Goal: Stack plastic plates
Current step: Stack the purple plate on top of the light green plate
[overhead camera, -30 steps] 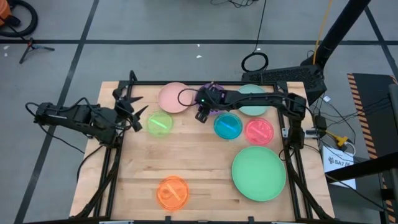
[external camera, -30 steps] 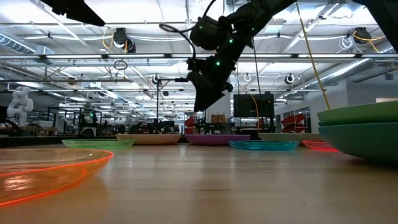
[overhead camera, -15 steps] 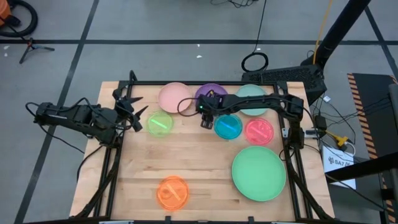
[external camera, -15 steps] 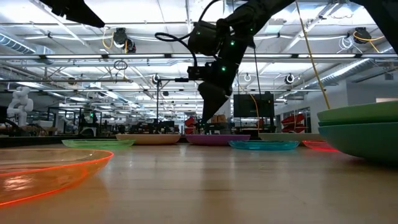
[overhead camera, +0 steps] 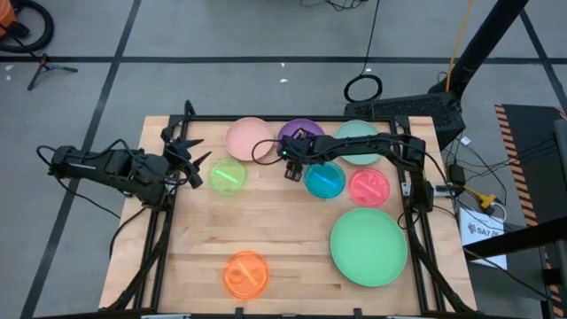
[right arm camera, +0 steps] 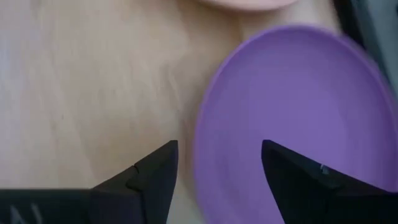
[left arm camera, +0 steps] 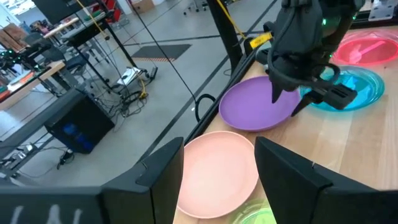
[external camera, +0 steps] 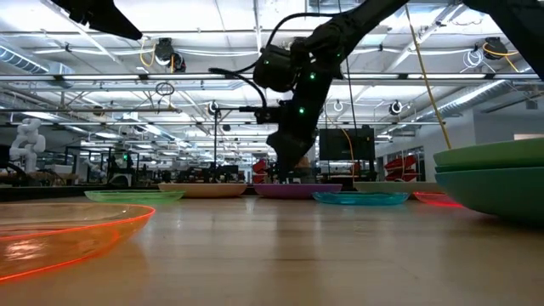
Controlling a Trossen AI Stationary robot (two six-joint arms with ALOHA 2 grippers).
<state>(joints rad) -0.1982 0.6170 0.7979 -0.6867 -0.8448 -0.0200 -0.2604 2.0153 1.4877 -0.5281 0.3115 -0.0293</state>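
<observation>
Plastic plates, as we count them on the tabletop [overhead camera: 283, 239] in the high view:

- Purple plate [overhead camera: 301, 133], medium, upper centre of the frame, at the far edge. We see the right end effector [overhead camera: 291, 168] at its near rim, fingers spread wide and holding nothing; in the right wrist view the plate's edge lies between the two dark fingers [right arm camera: 149, 174].
- Pink plate [overhead camera: 245, 137], medium, just left of the purple one and touching or nearly touching it.
- Mint plate [overhead camera: 359, 142], medium, right of the purple one, partly hidden under the right arm.
- Blue plate [overhead camera: 325, 180], small and translucent, just below the purple plate at centre right.
- Red plate [overhead camera: 369, 186], small, just right of the blue one.
- Yellow-green plate [overhead camera: 228, 176], small, left of centre, below the pink plate.
- Orange plate [overhead camera: 245, 273], small, alone at lower centre left, well apart from the others.
- Large green plate [overhead camera: 368, 245], lower right; in the low view we find it resting on a second, teal plate [external camera: 497, 189] at the right edge of the frame.

Left end effector [overhead camera: 190, 164]: at the tabletop's upper left edge, near the yellow-green plate, fingers apart, empty. Its wrist view looks past its fingers [left arm camera: 163, 171] toward the pink and purple plates.
</observation>
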